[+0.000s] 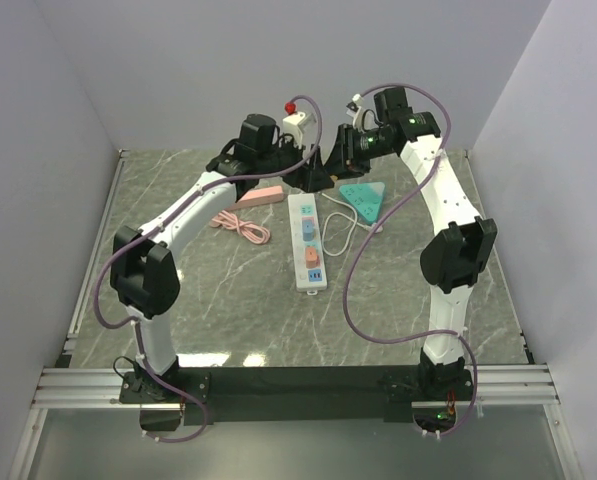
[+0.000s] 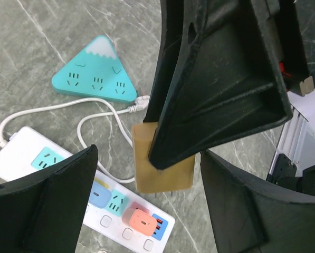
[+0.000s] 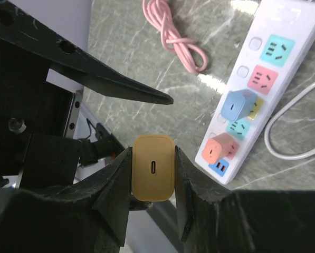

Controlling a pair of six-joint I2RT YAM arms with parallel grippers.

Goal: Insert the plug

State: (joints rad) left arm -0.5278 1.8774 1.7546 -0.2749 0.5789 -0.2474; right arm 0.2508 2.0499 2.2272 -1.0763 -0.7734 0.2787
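A mustard-yellow plug (image 3: 153, 168) is clamped between the fingers of my right gripper (image 3: 153, 169), its USB port facing the wrist camera. In the left wrist view the plug (image 2: 170, 176) hangs in the air with its prongs pointing down, past the end of the white power strip (image 2: 20, 155). My left gripper (image 2: 148, 158) stands open with one finger (image 2: 46, 205) on each side of the plug, apart from it. From above, both grippers (image 1: 318, 170) meet high over the far end of the power strip (image 1: 300, 205).
A blue adapter (image 3: 235, 105) and a salmon adapter (image 3: 215, 149) sit in the strip. A teal triangular socket block (image 1: 363, 198) lies right of it, and a coiled pink cable (image 1: 240, 225) and a pink block (image 1: 258, 196) lie left. White walls close three sides.
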